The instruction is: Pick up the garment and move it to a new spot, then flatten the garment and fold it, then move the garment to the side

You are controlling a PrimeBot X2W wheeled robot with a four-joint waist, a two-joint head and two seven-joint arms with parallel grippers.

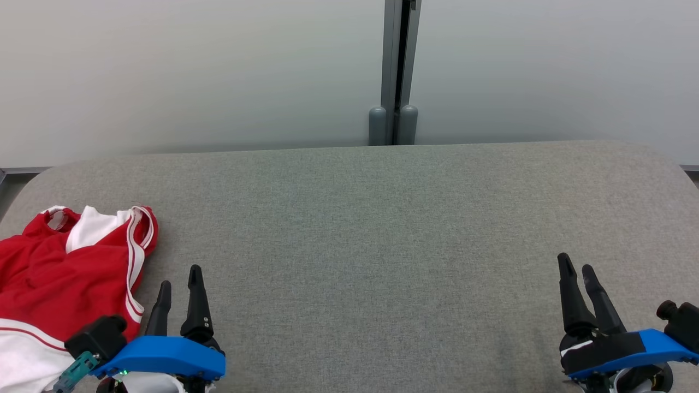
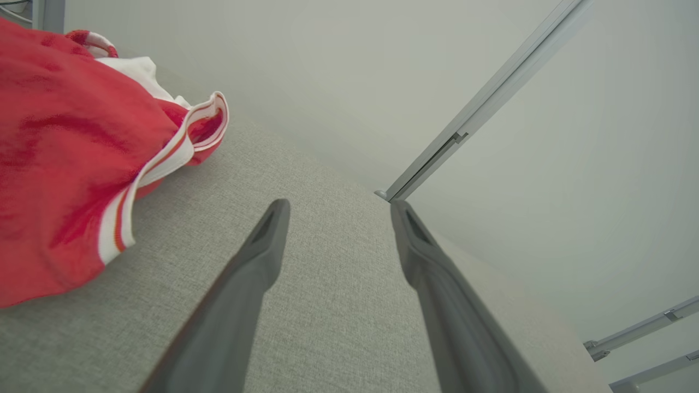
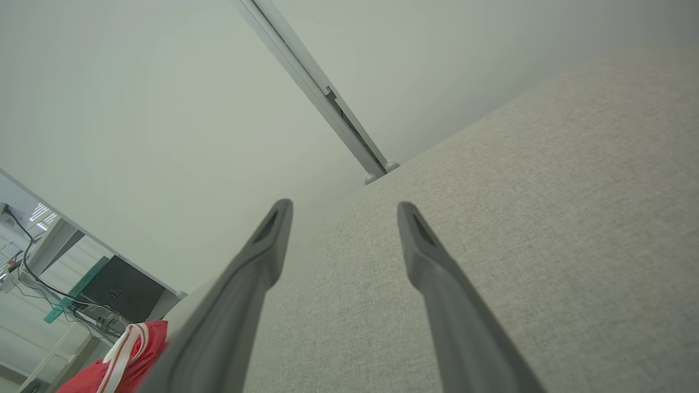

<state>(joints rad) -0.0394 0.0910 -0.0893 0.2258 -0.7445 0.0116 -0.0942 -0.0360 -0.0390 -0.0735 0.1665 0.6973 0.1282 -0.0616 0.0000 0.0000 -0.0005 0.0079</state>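
A crumpled red garment (image 1: pixel 49 273) with white trim lies at the left edge of the grey fabric table (image 1: pixel 371 229). It also fills the upper left of the left wrist view as the red garment (image 2: pixel 60 164), and a corner of it (image 3: pixel 123 360) peeks in at the lower left of the right wrist view. My left gripper (image 1: pixel 179 278) hovers just right of the garment, open, with nothing between its fingers (image 2: pixel 262 256). Far to the right, my right gripper (image 1: pixel 576 265) is open over bare table, its fingers (image 3: pixel 431 262) apart and empty.
A pale wall panel with a grey vertical post (image 1: pixel 394 71) runs behind the table's far edge. Beyond the table's left end, the right wrist view shows a desk with cables and dark equipment (image 3: pixel 114 289). Bare table stretches between the two grippers.
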